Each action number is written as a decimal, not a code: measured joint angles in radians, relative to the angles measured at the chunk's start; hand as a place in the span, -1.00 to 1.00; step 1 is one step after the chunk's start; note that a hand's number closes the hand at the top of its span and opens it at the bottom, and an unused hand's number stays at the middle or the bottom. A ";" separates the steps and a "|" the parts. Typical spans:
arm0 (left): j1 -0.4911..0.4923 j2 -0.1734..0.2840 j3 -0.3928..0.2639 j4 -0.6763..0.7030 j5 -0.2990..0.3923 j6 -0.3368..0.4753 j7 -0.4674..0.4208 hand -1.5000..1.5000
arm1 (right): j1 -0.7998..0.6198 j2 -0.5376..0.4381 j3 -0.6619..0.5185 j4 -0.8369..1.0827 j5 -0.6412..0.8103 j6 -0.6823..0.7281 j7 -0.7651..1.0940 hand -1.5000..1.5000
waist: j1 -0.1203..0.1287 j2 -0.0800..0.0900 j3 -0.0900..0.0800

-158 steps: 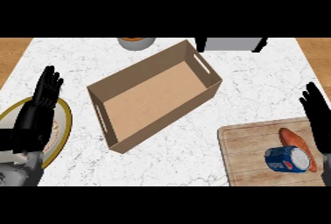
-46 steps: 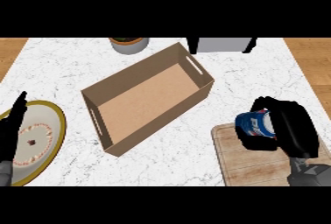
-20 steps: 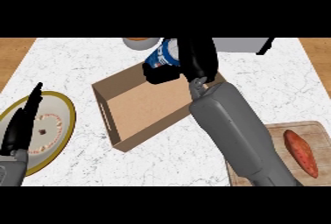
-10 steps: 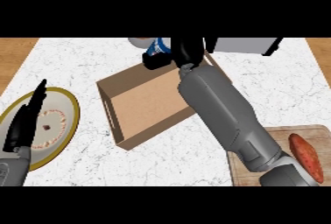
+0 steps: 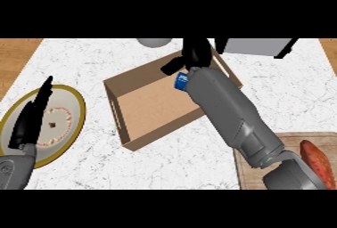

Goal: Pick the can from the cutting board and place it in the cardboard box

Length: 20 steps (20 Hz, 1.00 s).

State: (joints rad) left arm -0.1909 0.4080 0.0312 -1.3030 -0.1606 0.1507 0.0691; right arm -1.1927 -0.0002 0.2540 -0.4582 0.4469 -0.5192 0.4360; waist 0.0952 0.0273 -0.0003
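Over the cardboard box (image 5: 154, 109), the right hand (image 5: 192, 55) has let go of the can (image 5: 182, 80); the left hand (image 5: 33, 118) rests flat, fingers straight.

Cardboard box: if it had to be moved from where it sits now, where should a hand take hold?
Probably the slot handle in the left short wall of the cardboard box, approached from the plate side. That wall is unobstructed, while the right hand and its forearm lie across the far right part with the can.
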 measured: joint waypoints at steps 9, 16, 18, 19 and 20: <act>0.005 0.004 0.019 0.019 0.000 -0.006 -0.020 0.00 | -0.010 0.000 -0.044 0.018 -0.120 -0.182 -0.225 -1.00 | -0.013 -0.004 0.001; 0.039 0.003 0.043 0.008 -0.003 0.005 -0.014 0.00 | 0.040 -0.007 -0.144 -0.053 -0.229 -0.245 -0.393 -1.00 | -0.056 -0.016 0.001; 0.045 0.010 0.058 0.012 0.001 0.000 -0.015 0.00 | 0.084 -0.015 -0.164 -0.100 -0.252 -0.229 -0.430 -1.00 | -0.070 -0.021 0.001; 0.045 0.009 0.060 0.011 -0.001 0.000 -0.011 0.00 | 0.099 -0.030 -0.174 -0.120 -0.262 -0.211 -0.440 -1.00 | -0.075 -0.022 0.001; 0.053 0.011 0.064 0.002 0.001 -0.001 0.000 0.00 | 0.127 -0.042 -0.183 -0.150 -0.274 -0.199 -0.450 -1.00 | -0.081 -0.025 0.001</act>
State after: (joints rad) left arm -0.1378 0.4190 0.0955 -1.3011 -0.1600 0.1500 0.0686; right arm -1.0655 -0.0424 0.0712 -0.6081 0.1732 -0.7185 -0.0141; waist 0.0142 0.0025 0.0004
